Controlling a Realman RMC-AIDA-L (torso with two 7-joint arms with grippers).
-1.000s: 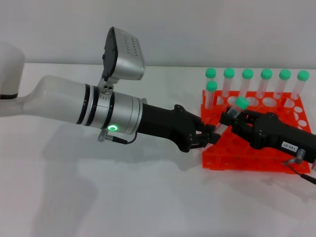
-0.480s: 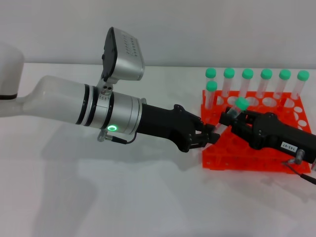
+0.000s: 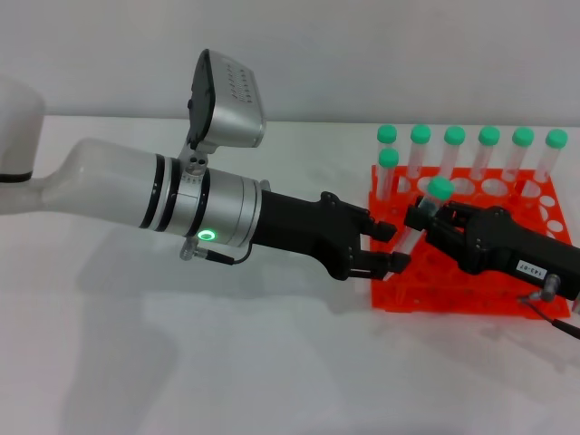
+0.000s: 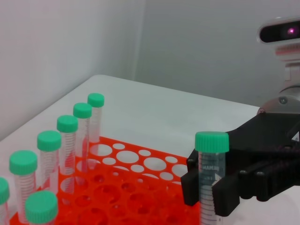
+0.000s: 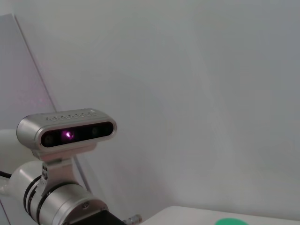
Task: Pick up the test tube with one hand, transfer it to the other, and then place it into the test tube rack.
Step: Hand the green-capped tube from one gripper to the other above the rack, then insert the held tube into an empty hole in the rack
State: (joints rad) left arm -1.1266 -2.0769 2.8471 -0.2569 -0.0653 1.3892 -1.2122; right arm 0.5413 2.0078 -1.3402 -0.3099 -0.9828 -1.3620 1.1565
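Observation:
The test tube (image 3: 440, 189), clear with a green cap, is tilted over the left part of the orange-red test tube rack (image 3: 471, 292). My right gripper (image 3: 423, 218), black with a white label, is shut on the tube's upper body. My left gripper (image 3: 384, 245), on the green-lit arm, is open, its fingers spread on either side of the tube's lower end. In the left wrist view the tube (image 4: 212, 157) stands upright in the right gripper (image 4: 220, 190) above the rack (image 4: 140, 165). The right wrist view shows only the edge of the green cap (image 5: 232, 221).
Seven other green-capped tubes stand in the rack: six along the back row (image 3: 488, 138) and one in front of it at the left end (image 3: 388, 159). The rack's other holes are open. White tabletop (image 3: 227, 362) lies left of the rack.
My left gripper's fingers have spread apart and let go of the tube's lower end. The tube stays in my right gripper, nearly where it was.

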